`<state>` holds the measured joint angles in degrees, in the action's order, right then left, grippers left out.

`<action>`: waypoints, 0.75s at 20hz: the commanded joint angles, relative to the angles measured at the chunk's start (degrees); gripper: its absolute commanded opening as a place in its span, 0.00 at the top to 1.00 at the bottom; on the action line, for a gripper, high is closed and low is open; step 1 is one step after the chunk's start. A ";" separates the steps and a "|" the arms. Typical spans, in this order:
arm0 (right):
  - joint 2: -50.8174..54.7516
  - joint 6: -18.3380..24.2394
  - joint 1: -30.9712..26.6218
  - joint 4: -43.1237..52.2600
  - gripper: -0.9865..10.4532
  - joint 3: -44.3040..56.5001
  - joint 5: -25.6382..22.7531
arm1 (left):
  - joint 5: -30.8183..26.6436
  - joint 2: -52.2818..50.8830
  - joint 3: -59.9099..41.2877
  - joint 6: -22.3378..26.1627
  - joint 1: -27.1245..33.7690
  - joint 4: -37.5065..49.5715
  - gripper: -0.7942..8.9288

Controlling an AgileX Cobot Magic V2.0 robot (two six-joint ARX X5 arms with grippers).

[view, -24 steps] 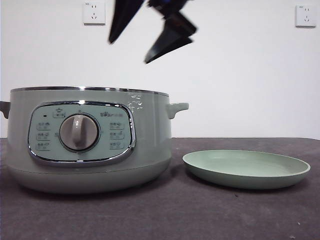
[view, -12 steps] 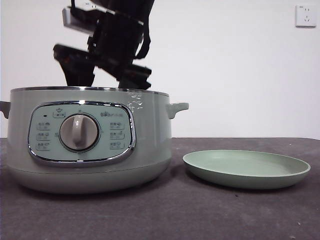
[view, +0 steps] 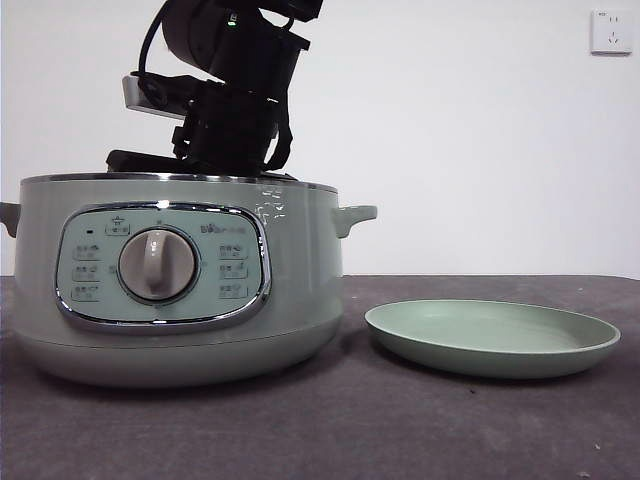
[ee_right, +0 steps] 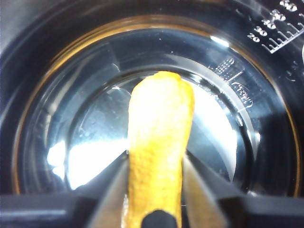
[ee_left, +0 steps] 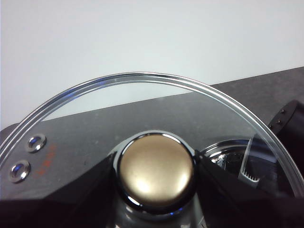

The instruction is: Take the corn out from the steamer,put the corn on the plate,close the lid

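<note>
The sage-green steamer (view: 180,280) stands open at the left of the table. My right arm (view: 230,90) reaches down into it from above, and the pot wall hides its jaws in the front view. In the right wrist view my right gripper (ee_right: 156,164) is shut on the yellow-orange corn (ee_right: 159,133), low inside the shiny steamer bowl (ee_right: 237,118). The pale green plate (view: 492,338) lies bare to the right of the steamer. My left gripper (ee_left: 156,178) is shut on the knob (ee_left: 156,168) of the glass lid (ee_left: 142,95) and holds it off the table, out of the front view.
The dark table (view: 400,430) stretches in front of the steamer and plate. The steamer's side handle (view: 355,215) sticks out toward the plate. A white wall with a socket (view: 610,32) stands behind.
My right arm has come down from above the steamer into the pot. Its jaws, open and in plain view a second ago, are now hidden behind the rim.
</note>
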<state>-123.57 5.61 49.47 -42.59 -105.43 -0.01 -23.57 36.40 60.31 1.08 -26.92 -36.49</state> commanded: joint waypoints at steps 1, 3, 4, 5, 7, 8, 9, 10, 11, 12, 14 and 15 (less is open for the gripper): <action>-0.63 0.22 0.20 0.48 0.93 -0.09 0.04 | -0.31 -0.68 0.98 0.44 -0.02 2.08 0.93; 0.09 -0.22 0.50 0.50 0.93 -0.17 -0.15 | -0.26 -0.68 0.98 0.42 -0.02 1.92 0.93; 1.42 -0.22 0.39 -0.59 0.93 -0.20 -0.63 | -0.09 -0.66 0.98 0.17 -0.02 1.95 0.93; 3.43 -0.22 0.17 -2.27 0.93 -0.20 -2.08 | 0.09 -0.63 0.98 0.00 -0.02 1.95 0.93; 8.90 -0.17 -0.87 -6.56 0.93 -0.20 -5.66 | 0.70 -0.55 0.98 0.00 -0.02 2.23 0.93; 12.04 -0.17 -1.99 -9.22 0.93 -0.20 -6.40 | 1.60 -0.55 0.98 -0.02 -0.02 2.71 0.93; 15.30 -0.20 -3.61 -12.17 0.93 -0.20 -6.36 | 1.55 -0.13 0.98 0.00 -0.02 3.82 0.93; 18.27 -0.22 -5.38 -15.37 0.93 -0.17 -6.38 | 1.70 0.52 0.98 0.00 -0.02 5.07 0.93; 21.22 -1.01 -7.48 -18.99 0.93 -0.17 -6.38 | 3.30 1.42 0.98 0.00 -0.02 5.66 0.93; 23.78 -2.56 -9.60 -22.53 0.93 -0.17 -6.34 | 5.25 2.34 0.98 -0.04 -0.02 5.86 0.93; 26.49 -5.29 -14.08 -29.59 0.93 -0.17 -6.29 | 7.63 4.92 0.98 -0.15 -0.07 6.12 0.93; 26.53 -5.86 -15.69 -32.20 0.93 -0.17 -6.23 | 8.81 5.97 0.98 -0.70 -0.09 6.49 0.93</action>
<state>-96.18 1.28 33.80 -74.91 -105.75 -6.20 -14.81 43.00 60.31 0.78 -26.96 -33.26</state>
